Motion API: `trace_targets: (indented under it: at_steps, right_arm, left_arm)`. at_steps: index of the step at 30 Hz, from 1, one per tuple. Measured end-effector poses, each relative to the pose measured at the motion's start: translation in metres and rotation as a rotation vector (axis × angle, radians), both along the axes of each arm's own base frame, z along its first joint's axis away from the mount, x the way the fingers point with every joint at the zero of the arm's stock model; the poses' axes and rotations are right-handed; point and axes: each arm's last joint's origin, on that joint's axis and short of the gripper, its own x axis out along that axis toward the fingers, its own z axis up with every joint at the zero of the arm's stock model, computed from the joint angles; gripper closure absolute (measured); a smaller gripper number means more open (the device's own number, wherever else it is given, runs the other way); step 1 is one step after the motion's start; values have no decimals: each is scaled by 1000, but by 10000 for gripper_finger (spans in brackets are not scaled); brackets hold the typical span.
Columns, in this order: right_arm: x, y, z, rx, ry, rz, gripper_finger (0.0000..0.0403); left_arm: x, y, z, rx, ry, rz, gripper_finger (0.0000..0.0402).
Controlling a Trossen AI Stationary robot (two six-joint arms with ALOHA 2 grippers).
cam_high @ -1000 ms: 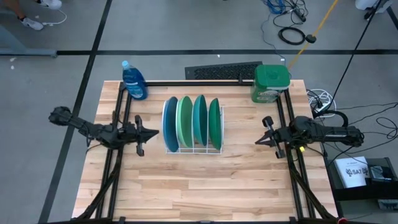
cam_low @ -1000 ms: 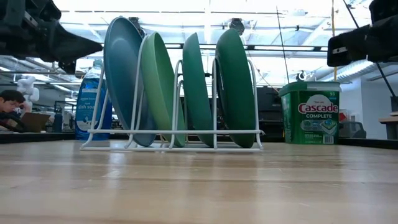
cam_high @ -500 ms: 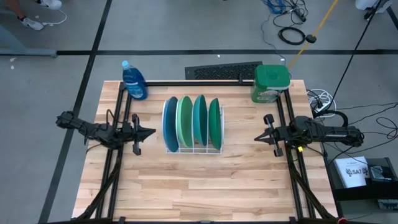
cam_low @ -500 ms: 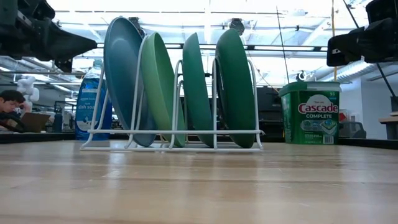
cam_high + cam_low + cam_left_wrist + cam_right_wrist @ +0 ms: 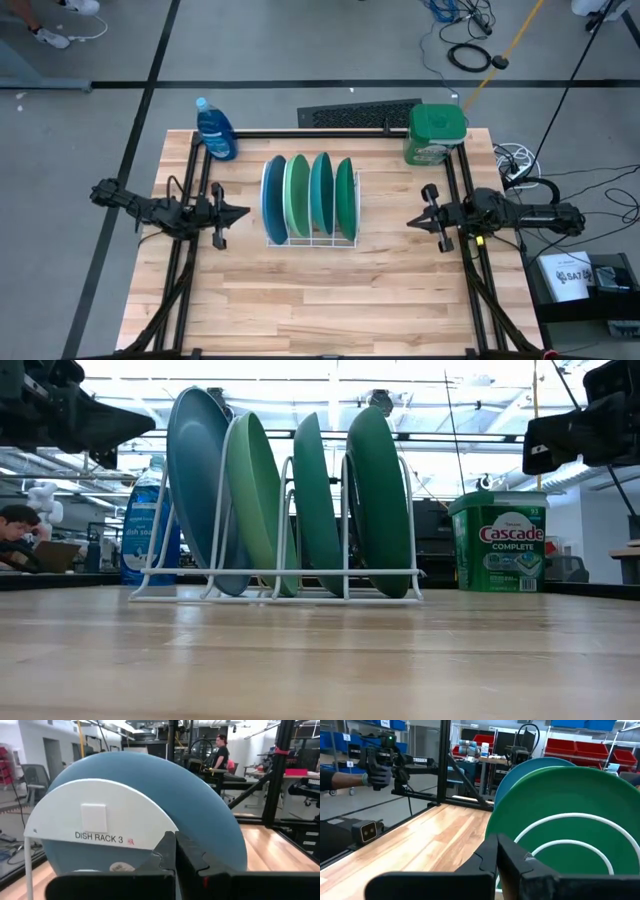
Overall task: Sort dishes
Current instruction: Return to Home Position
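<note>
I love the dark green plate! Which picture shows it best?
The right wrist view: the dark green plate shows its round face there, big and close. The low and high views show the plate nearly edge-on; the left wrist view cannot see it.

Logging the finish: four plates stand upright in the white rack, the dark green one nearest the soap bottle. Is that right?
No: the high view shows the blue plate nearest the soap bottle, the dark green plate at the far end. All four do stand upright in the white rack.
</note>
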Motion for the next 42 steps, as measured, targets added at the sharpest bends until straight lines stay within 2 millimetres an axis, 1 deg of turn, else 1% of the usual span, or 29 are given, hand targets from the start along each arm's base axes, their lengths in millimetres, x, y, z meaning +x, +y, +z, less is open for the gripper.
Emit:
trace_targets:
  at_steps: [4,8,11,13,22,42]
  right_arm:
    - [0,0,1,2,-5,0,403]
    - [0,0,0,19,6,-3,403]
    - [0,-2,-1,29,16,-51,403]
    - [1,-2,-1,30,19,-75,403]
    - [1,-2,-2,30,21,-75,393]
    - [1,-2,-2,23,21,-74,392]
  left_arm:
    - [0,0,1,12,-5,7,402]
    - [0,2,1,7,-3,53,402]
    - [0,2,1,1,-2,76,402]
    - [0,2,1,-4,-3,77,402]
    - [0,2,1,-3,-3,77,402]
    - [0,2,1,-3,-3,77,402]
